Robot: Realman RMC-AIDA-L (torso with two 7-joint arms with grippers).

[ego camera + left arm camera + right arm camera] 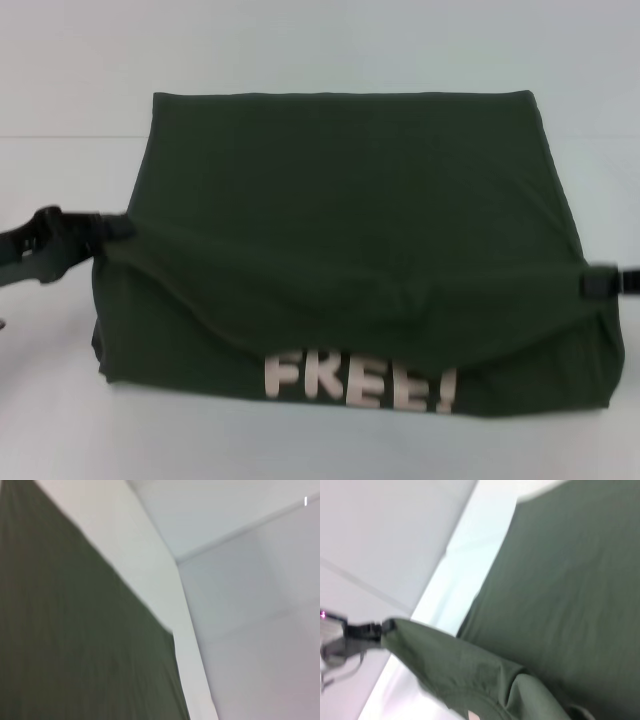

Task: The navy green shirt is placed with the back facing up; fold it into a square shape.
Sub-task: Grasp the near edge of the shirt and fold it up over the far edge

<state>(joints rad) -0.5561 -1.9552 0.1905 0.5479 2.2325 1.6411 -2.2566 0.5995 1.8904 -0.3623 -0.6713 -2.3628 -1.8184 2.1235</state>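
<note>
A plain white worktop (300, 450) fills the view. Behind it a pale wall (300, 40) rises, meeting it along a faint straight line. A dark green shirt on the worktop shows clearly.

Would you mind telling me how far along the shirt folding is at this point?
The sleeves no longer stick out, so the side folds look done. In hand: the left gripper and right gripper each hold an end of a raised edge of the navy green shirt, with the FREE! lettering showing beneath. Left: laying that edge down on the white table and letting go.
</note>
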